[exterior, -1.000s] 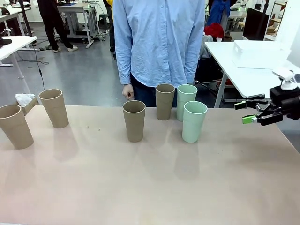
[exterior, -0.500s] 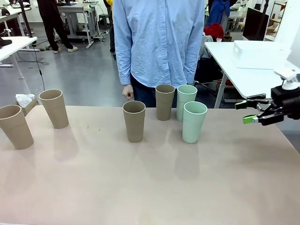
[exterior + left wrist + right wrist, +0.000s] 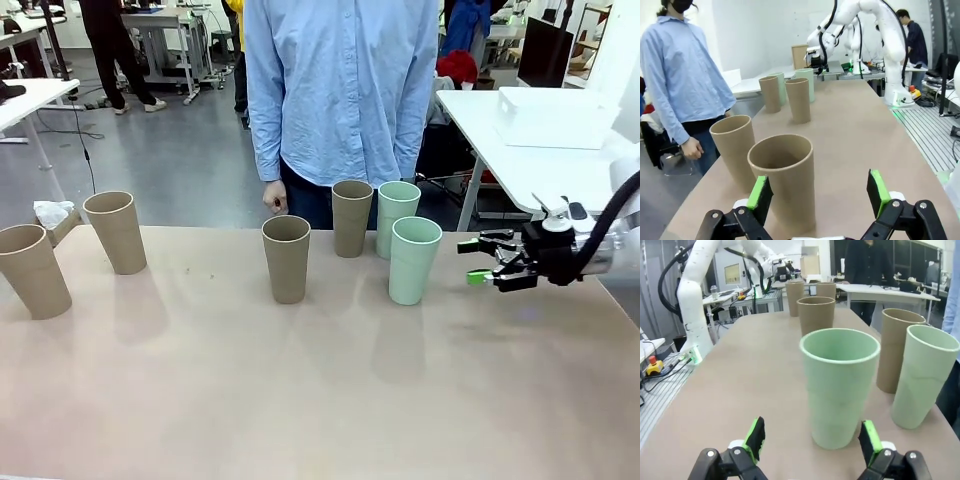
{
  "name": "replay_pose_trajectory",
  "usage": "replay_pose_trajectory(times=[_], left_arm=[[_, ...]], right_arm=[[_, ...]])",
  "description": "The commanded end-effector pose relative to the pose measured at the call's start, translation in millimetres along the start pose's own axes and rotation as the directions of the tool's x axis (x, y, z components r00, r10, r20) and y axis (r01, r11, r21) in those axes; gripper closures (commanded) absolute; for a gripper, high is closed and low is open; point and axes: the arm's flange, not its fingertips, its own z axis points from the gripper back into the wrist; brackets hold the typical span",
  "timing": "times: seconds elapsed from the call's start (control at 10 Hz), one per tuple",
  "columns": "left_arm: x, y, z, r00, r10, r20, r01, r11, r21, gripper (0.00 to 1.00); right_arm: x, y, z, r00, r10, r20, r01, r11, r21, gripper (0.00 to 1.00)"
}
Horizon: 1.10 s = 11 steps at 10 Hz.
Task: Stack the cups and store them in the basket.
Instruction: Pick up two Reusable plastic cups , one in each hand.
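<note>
Now, starting at the left, our left tool [image 3: 819, 190] has its fingers spread wide and holds nothing. The first brown cup [image 3: 785, 180] stands upright just ahead of it, closer to one pad than the other. A second brown cup [image 3: 735, 150] stands just beyond, off to that same side. Farther ahead of this tool, a third brown cup [image 3: 287, 258] stands alone on the table [image 3: 320, 400]. Behind it, near the person [image 3: 340, 90], stand a fourth brown cup [image 3: 352, 217] and a rear green cup [image 3: 398, 218].

The front green cup [image 3: 414, 259] stands just ahead of our right tool [image 3: 480, 260], which lies level with its fingers apart and empty. A gap separates the two, and from the wrist the cup sits off-centre, toward the right green pad.

We judge these cups to be light, stiff and thin-walled, and tall enough to tip if nudged near the rim. The matte wall should give the pads a fair hold, though the taper could let a loose grip slip. We would close across the wall a little above mid-height, squeeze gently and lift straight up.
</note>
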Motion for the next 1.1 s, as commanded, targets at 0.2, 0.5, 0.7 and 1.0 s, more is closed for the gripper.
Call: replay_pose_trajectory(times=[0.2, 0.5, 0.7, 1.0], left_arm=[[-28.1, 23.6, 17.4, 0.995, -0.031, 0.093, 0.039, 0.996, -0.086, 0.0], [-36.2, 21.2, -8.5, 0.996, -0.028, 0.084, 0.032, 0.998, -0.052, 0.0], [-43.2, 25.1, -6.5, 0.995, -0.028, 0.098, 0.034, 0.998, -0.058, 0.0], [-58.4, 39.6, -7.1, 0.994, -0.045, 0.099, 0.046, 0.999, -0.014, 0.0]], right_arm=[[-6.8, -32.6, -30.8, 0.998, 0.01, 0.059, -0.009, 1.0, -0.02, 0.0], [-9.5, -27.1, -23.0, 0.999, -0.001, 0.04, 0.001, 1.0, -0.001, 0.0], [-12.8, -30.0, -25.6, 0.999, -0.01, 0.037, 0.01, 1.0, 0.005, 0.0], [-21.8, -35.9, -43.1, 0.999, 0.013, 0.036, -0.012, 0.999, -0.033, 0.0]])
